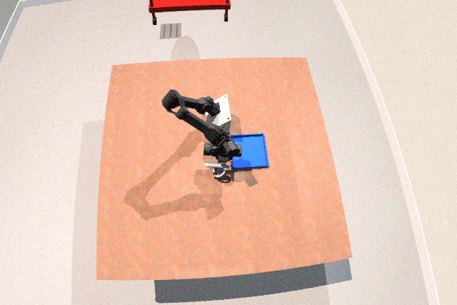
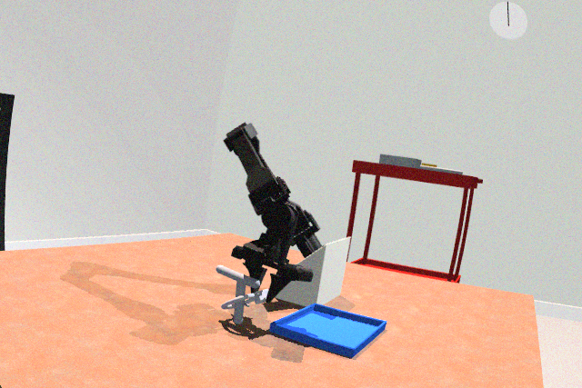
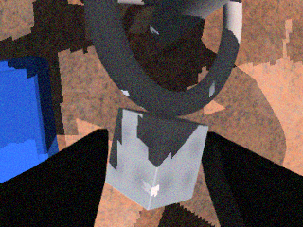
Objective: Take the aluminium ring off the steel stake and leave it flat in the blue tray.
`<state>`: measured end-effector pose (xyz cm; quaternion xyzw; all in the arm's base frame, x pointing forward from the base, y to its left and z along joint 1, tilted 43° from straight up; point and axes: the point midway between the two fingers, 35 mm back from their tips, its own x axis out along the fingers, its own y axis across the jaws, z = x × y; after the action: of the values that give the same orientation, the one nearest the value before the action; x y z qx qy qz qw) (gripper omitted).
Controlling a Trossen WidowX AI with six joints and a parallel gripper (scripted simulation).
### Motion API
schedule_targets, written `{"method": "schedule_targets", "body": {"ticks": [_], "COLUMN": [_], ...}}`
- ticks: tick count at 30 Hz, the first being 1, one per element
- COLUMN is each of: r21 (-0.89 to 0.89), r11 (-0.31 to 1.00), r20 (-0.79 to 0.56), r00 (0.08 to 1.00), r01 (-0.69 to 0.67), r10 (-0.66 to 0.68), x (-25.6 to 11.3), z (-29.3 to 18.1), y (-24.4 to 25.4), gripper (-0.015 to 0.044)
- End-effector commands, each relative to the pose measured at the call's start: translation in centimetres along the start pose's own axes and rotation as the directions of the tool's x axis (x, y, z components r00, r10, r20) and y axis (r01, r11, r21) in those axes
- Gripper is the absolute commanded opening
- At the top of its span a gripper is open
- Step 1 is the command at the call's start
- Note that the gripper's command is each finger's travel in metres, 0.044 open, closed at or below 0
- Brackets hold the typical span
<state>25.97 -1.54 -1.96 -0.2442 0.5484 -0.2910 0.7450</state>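
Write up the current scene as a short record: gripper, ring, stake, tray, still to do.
gripper: shut on the tab, above the table
ring: aluminium ring, raised off the table, around the stake's post, below the cross-bar
stake: steel stake, upright, cross-bar on top
tray: blue tray, beside the stake, no ring in it
still to do: free ring, lay it flat in tray, release, withdraw
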Motion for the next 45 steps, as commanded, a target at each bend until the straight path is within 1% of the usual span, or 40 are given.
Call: {"method": "schedule_targets", "body": {"ticks": [1,5,15,21,33,39,45], "r21": [0.007,0.007,0.006,-0.001,-0.001,-0.009,-0.009], "r11": [1.000,1.000,1.000,0.999,0.999,0.997,0.997], "r20": [-0.025,-0.044,-0.044,-0.044,-0.044,-0.045,-0.045], "r00": [1.000,0.999,0.999,0.998,0.998,0.996,0.996], "r01": [0.001,0.007,0.008,0.039,0.041,0.072,0.073], "r10": [-0.001,-0.006,-0.008,-0.039,-0.041,-0.072,-0.074], "x": [-0.6,-0.8,-0.8,-1.2,-1.2,-1.5,-1.5], "z": [0.5,0.6,0.6,0.7,0.7,0.7,0.7], "y": [0.1,0.0,0.0,0.5,0.5,1.0,1.0], "gripper": [0.0000,0.0000,0.0000,0.0000,0.0000,0.0000,0.0000]}}
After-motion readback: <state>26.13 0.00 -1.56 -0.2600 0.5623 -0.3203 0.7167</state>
